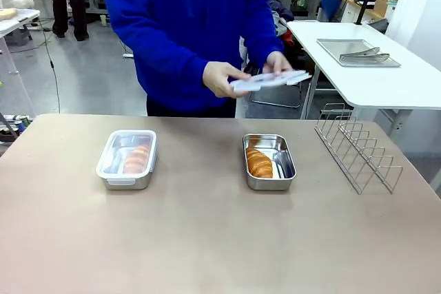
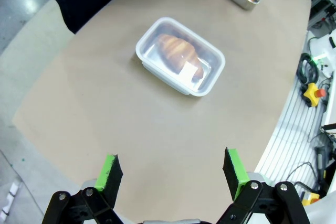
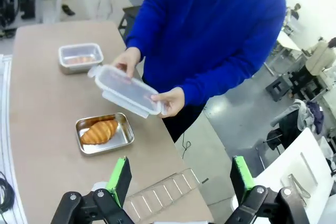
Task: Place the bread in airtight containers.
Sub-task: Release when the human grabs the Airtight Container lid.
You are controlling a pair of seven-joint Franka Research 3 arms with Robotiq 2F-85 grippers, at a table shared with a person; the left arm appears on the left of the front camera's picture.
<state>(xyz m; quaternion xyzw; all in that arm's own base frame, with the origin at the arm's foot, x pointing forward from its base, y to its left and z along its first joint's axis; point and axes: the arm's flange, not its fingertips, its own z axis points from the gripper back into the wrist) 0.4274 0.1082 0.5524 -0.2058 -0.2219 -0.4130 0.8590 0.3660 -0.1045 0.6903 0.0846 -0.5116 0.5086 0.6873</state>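
Observation:
Two steel airtight containers stand on the brown table. The left container (image 1: 127, 159) (image 2: 180, 55) (image 3: 80, 57) wears its clear lid, and a croissant (image 2: 178, 53) lies inside it. In the uncovered right container (image 1: 269, 161) (image 3: 104, 133) lies another croissant (image 1: 259, 163) (image 3: 99, 131). The person in a blue sweater holds the second clear lid (image 1: 270, 80) (image 3: 127, 90) in both hands above the table's far edge. High over the table, my left gripper (image 2: 172, 174) is open with nothing between its fingers. My right gripper (image 3: 180, 179) is open too, above the table's right end.
A wire rack (image 1: 357, 146) (image 3: 163, 195) stands at the table's right end. Behind it a white table carries a flat metal tray (image 1: 357, 52) with tongs. The near half of the brown table (image 1: 207, 239) is bare.

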